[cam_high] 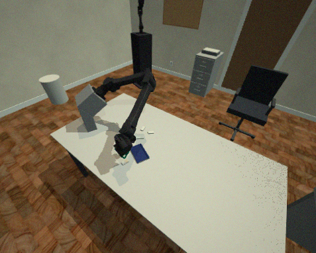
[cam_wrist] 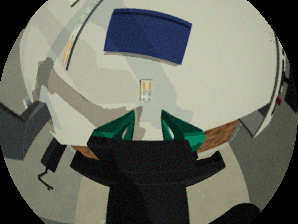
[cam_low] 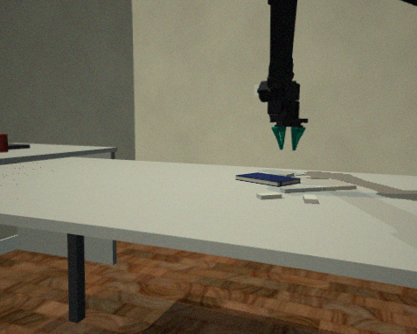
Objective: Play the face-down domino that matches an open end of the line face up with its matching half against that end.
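My gripper (cam_low: 288,139) hangs well above the table, fingers pointing down, partly open and empty. In the wrist view the green fingers frame a small pale domino (cam_wrist: 147,91) with orange marks, lying flat on the table below. The same domino shows in the top view (cam_high: 124,162), just in front of the gripper (cam_high: 123,153). A pale strip of dominoes, the line (cam_low: 318,188), lies flat behind two loose pale dominoes (cam_low: 269,196) (cam_low: 310,199). In the top view, the same two small dominoes (cam_high: 142,128) (cam_high: 150,132) lie farther back on the table.
A flat blue book (cam_high: 140,153) lies on the table right beside the gripper; it also shows in the exterior view (cam_low: 267,178) and the wrist view (cam_wrist: 148,35). A grey box-shaped stand (cam_high: 89,107) sits at the table's far left corner.
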Robot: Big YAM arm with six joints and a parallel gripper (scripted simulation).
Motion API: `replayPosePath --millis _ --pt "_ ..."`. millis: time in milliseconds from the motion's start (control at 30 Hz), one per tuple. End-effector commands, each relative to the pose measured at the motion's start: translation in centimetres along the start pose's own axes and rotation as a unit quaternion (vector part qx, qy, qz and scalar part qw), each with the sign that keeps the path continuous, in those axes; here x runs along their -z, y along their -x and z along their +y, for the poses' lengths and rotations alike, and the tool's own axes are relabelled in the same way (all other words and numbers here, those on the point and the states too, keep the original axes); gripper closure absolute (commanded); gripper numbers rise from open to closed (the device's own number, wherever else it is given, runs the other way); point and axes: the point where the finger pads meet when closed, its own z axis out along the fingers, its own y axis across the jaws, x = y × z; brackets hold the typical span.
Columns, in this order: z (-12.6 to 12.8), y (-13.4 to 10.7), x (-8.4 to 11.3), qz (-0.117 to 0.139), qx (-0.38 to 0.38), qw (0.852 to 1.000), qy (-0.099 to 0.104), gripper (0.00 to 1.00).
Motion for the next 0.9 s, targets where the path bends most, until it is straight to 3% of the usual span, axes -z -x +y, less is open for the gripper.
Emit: replayPosePath --millis 0,300,533,567,867 --pt "-0.4 0.1 0.5 0.001 -0.007 1.0 -0.004 0.58" --pt "-0.8 2.3 -0.7 -0.002 0.041 0.999 0.012 0.58" --pt "-0.8 2.3 -0.7 -0.002 0.041 0.999 0.012 0.58" --pt "-0.1 0.3 0.2 0.0 0.014 1.0 0.002 0.58" --pt "-0.8 2.5 -0.7 -0.003 0.023 1.0 0.01 0.58"
